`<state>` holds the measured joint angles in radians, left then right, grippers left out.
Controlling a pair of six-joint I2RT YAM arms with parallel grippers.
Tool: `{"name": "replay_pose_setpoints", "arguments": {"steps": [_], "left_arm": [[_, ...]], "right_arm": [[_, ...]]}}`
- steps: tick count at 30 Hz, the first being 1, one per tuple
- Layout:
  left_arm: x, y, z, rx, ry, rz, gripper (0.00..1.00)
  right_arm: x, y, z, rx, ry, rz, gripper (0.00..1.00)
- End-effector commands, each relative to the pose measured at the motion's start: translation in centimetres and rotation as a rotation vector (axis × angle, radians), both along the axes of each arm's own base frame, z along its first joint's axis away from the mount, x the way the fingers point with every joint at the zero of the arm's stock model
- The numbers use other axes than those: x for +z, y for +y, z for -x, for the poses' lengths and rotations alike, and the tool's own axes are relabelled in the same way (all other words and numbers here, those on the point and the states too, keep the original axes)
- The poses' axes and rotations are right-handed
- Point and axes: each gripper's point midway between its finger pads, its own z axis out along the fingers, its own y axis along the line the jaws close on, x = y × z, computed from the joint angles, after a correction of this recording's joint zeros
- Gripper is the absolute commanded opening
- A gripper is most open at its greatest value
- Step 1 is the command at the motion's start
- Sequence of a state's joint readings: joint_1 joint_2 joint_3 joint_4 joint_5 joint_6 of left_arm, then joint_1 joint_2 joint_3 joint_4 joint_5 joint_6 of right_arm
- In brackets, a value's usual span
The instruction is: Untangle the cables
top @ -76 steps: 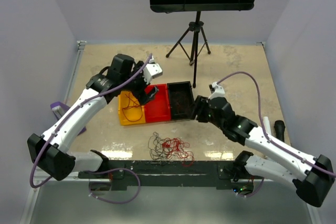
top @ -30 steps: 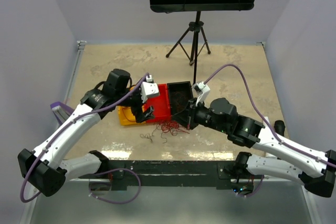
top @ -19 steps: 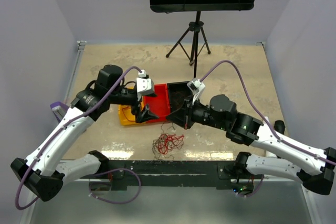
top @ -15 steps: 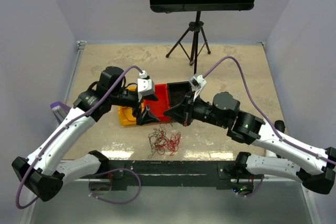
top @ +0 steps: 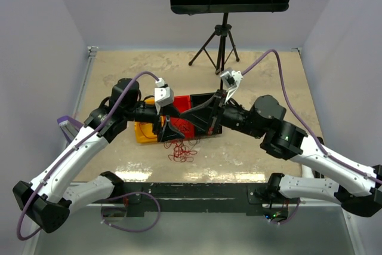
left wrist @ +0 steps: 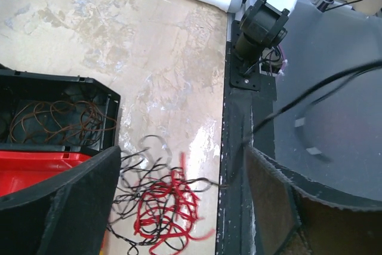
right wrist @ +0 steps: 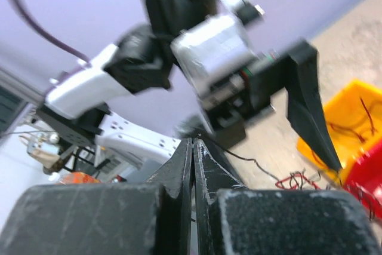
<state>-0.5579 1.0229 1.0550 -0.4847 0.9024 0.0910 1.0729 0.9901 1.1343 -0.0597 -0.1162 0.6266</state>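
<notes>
The cables (top: 182, 150) sit in a loose knot of red and dark wire on the table (left wrist: 149, 40), close to its near edge and just in front of the red bin (left wrist: 36, 171) and the black bin (left wrist: 110, 117). More brown wire is coiled inside the black bin. The left gripper (left wrist: 182, 165) hangs over the knot with its fingers spread wide and a dark strand between them. The right gripper (right wrist: 193, 147) is raised above the bins with its fingers pressed together. One dark strand (left wrist: 310, 91) stretches taut up from the knot and appears to end in that pinch, though the blurred wrist view leaves this unsure. The yellow bin (top: 142, 134) stands at the left end of the row.
</notes>
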Motion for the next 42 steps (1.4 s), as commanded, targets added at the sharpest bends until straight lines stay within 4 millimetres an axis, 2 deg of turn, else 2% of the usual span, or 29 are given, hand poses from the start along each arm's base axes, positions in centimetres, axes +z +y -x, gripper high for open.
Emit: {"name": "replay_pose_setpoints", "arguments": {"steps": [1, 5, 7, 11, 12, 14, 17, 18, 19, 21, 22, 23, 25, 29, 31, 35, 42], "left_arm": [[0.9, -0.4, 0.1, -0.008, -0.01, 0.045, 0.84], [1.4, -0.6, -0.4, 0.012, -0.007, 0.061, 0.83], [1.9, -0.8, -0.5, 0.027, 0.005, 0.075, 0.77], [3.0, -0.8, -0.5, 0.026, -0.002, 0.089, 0.64], [3.2, -0.8, -0.4, 0.025, -0.003, 0.091, 0.57], [3.1, -0.6, -0.3, 0.024, 0.002, 0.084, 0.31], [2.4, -0.4, -0.2, 0.027, 0.009, 0.061, 0.0], [2.4, -0.4, -0.1, 0.026, 0.008, 0.058, 0.0], [2.6, -0.3, -0.1, 0.03, 0.006, 0.058, 0.0], [3.2, -0.2, -0.1, 0.034, 0.001, 0.058, 0.0], [4.0, -0.2, 0.0, 0.033, -0.01, 0.066, 0.0], [4.6, -0.1, 0.0, 0.024, -0.044, 0.068, 0.0], [6.0, 0.0, 0.2, 0.019, -0.079, 0.076, 0.0], [8.0, 0.4, 0.8, 0.003, -0.136, 0.095, 0.0], [8.4, 0.4, 1.1, -0.007, -0.13, 0.102, 0.0], [8.8, 0.5, 1.8, -0.036, -0.13, 0.108, 0.0], [9.9, 0.6, 2.8, -0.077, -0.14, 0.109, 0.0]], "right_arm": [[6.3, -0.6, 1.5, 0.052, -0.098, -0.154, 0.0], [6.7, -0.3, 2.1, 0.081, -0.098, -0.169, 0.0], [6.1, 0.1, 1.9, 0.079, -0.09, -0.157, 0.0], [3.5, 0.4, 1.4, 0.055, -0.055, -0.105, 0.0], [3.1, 0.3, 1.3, 0.048, -0.049, -0.102, 0.0], [2.4, -0.1, 1.2, 0.034, -0.037, -0.096, 0.0], [1.9, -0.7, 0.9, 0.003, -0.028, -0.093, 0.0], [1.6, -0.8, 0.7, -0.013, -0.027, -0.082, 0.03], [1.3, -1.0, 0.4, -0.036, -0.024, -0.068, 0.12], [-0.5, -1.7, -0.3, -0.083, -0.009, -0.005, 0.43], [-1.4, -1.9, -0.3, -0.088, 0.0, 0.016, 0.54], [-2.2, -2.5, -0.7, -0.128, 0.012, 0.035, 0.62], [-3.5, -3.7, -1.1, -0.179, 0.04, 0.046, 0.72], [-4.9, -6.4, -1.3, -0.267, 0.096, 0.009, 0.77], [-5.6, -6.7, -1.0, -0.264, 0.111, 0.001, 0.79], [-7.2, -5.4, 0.0, -0.179, 0.095, 0.03, 0.85], [-10.7, -2.9, 0.8, -0.054, 0.02, 0.146, 0.81]]}}
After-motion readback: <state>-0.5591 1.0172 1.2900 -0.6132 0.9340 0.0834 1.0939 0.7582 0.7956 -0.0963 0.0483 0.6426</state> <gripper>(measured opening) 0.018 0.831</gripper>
